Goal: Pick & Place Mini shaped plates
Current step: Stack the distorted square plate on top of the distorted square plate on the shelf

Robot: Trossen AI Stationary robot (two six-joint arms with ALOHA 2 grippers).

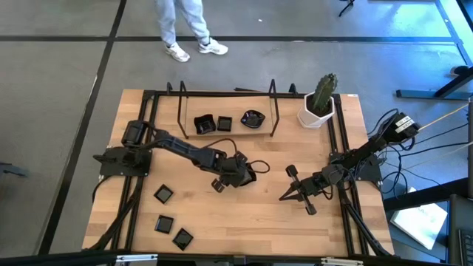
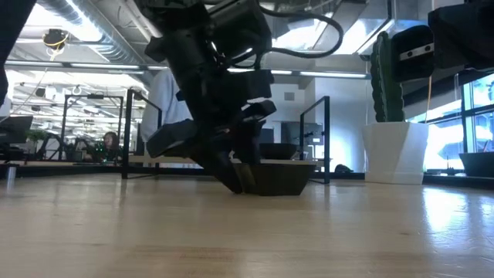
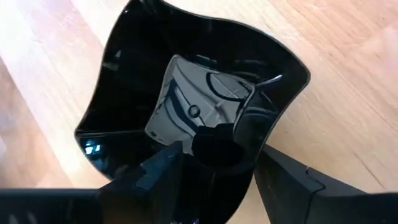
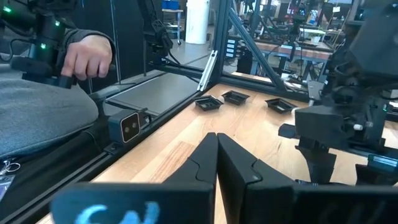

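my left end effector is low over the middle of the tabletop, and it is closing on a glossy black mini plate with a wavy edge. in the left wrist view one finger is inside the plate and the other is outside its rim, so the rim is between them. in the low view the plate sits at the level of the wood; i cannot tell if it touches or is a little lifted.

my right end effector waits near the right side of the tabletop, with its fingers pressed together and nothing between them.

three small square plates lie on the front left part. two square plates and one rounded plate lie at the back, inside a black frame. a white pot with a cactus stands at the back right corner.
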